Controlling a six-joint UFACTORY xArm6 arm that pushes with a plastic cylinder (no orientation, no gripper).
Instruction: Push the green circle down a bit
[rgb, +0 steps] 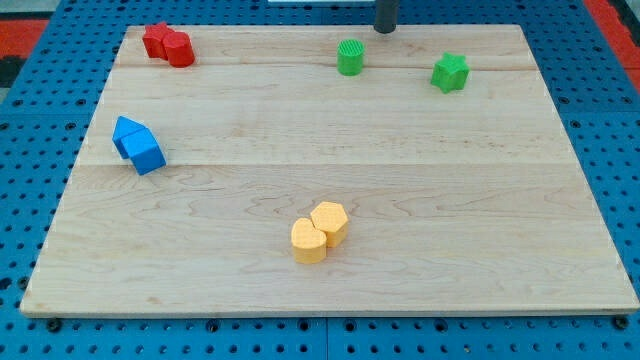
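Note:
The green circle (350, 57) is a small green cylinder near the view's top, a little right of centre on the wooden board (330, 290). My tip (385, 30) is at the board's top edge, just above and to the right of the green circle, a short gap apart from it. A green star (450, 72) lies to the right of the circle.
Two red blocks (167, 45) touch each other at the top left. Two blue blocks (138, 145) sit together at the left. Two yellow blocks (319, 231) touch at the bottom centre. Blue pegboard surrounds the board.

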